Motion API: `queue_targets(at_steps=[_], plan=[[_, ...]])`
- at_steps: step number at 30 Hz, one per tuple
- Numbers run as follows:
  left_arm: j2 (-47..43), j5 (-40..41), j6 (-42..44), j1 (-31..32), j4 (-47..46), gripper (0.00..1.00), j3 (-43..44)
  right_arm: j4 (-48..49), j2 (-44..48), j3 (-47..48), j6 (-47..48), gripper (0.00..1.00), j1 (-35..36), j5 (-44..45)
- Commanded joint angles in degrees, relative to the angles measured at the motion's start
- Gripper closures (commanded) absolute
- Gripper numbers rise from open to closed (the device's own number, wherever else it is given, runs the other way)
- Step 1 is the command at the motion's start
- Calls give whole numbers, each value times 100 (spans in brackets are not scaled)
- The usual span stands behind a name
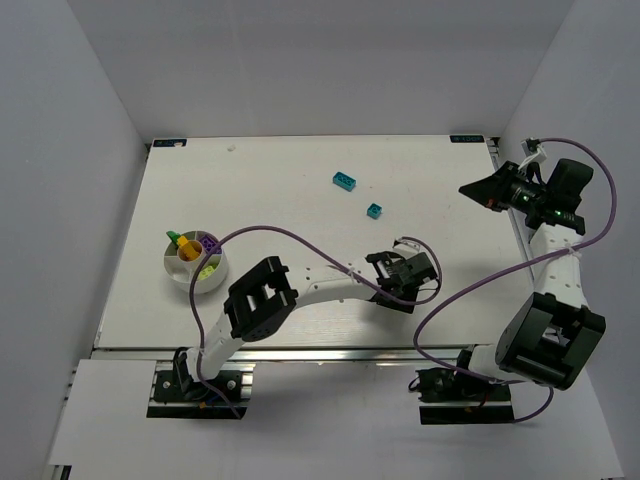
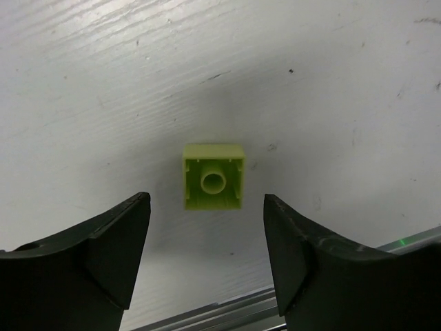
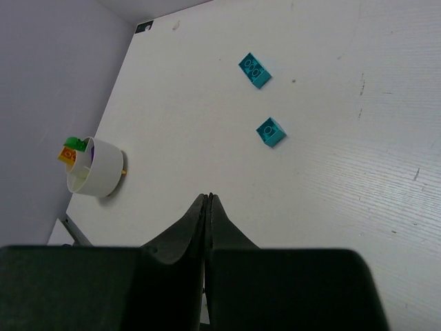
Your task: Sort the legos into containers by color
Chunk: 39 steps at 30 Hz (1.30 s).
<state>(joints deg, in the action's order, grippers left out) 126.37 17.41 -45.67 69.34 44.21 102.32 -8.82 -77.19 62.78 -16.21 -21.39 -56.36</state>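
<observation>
- Left wrist: left fingers (image 2: pixel 110 248) spread wide, gripping nothing. The lime green brick (image 2: pixel 213 176) sits on the tabletop (image 2: pixel 331 83) in the gap between them, touching neither, hollow side up.
- Where on the tabletop?
- Close to the near edge, right of middle. In the top view the arm covers it.
- Other arm?
- There the right fingers (image 3: pixel 193 231) are pressed together with nothing in them. They're held high above the tabletop by the right edge, far half.
- Other loose bricks?
- Two, in the far half, right of middle. The longer cyan brick (image 1: pixel 345 180) is closer to the far edge. The small cyan brick (image 1: pixel 375 210) is near it, not touching.
- Bowl?
- The white bowl (image 1: pixel 188 282) is near the left edge, closer to the near edge than the far one. A purple piece (image 1: pixel 208 240) and a lime piece (image 1: pixel 207 268) are inside. An orange piece (image 1: pixel 186 250) and a dark green piece (image 1: pixel 175 236) are at the rim on the left-edge side. Can't tell if those two are in or just outside.
</observation>
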Motion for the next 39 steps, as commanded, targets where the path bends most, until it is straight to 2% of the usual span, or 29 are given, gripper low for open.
queue_targets(at_steps=[1,10,15,16,20,21,25,27,29,30,34,37,39], plan=[[-156,404,-214,44,414,23,236,188,125,-29,-23,100,-58,-341],[160,237,-214,44,308,26,218,302,213,-126,-49,100,-120,-472],[327,201,-162,44,194,36,376,346,248,-170,-67,100,-155,-499],[345,193,-162,44,185,39,428,363,265,-170,-67,100,-147,-499],[345,236,-144,44,176,62,473,399,292,-214,-84,100,-164,-517],[319,271,-161,44,194,74,481,416,292,-223,-93,100,-164,-543],[64,745,-170,44,596,95,341,460,310,-275,-102,100,-147,-552],[-278,1237,-267,-25,887,100,9,469,310,-302,-102,100,-138,-578],[-681,1510,-468,-210,1256,100,-448,504,310,-319,-102,100,-146,-587],[-1197,1929,-713,-271,1353,100,-1033,504,310,-328,-111,100,-129,-578],[-2711,2284,-1198,-763,1617,100,-2352,530,310,-337,-76,100,-120,-587],[-3737,2538,-1392,-1203,1766,100,-3031,530,275,-354,-93,100,-85,-622],[-4101,2644,-1427,-1466,1828,100,-3218,557,266,-372,-93,100,-85,-613]])
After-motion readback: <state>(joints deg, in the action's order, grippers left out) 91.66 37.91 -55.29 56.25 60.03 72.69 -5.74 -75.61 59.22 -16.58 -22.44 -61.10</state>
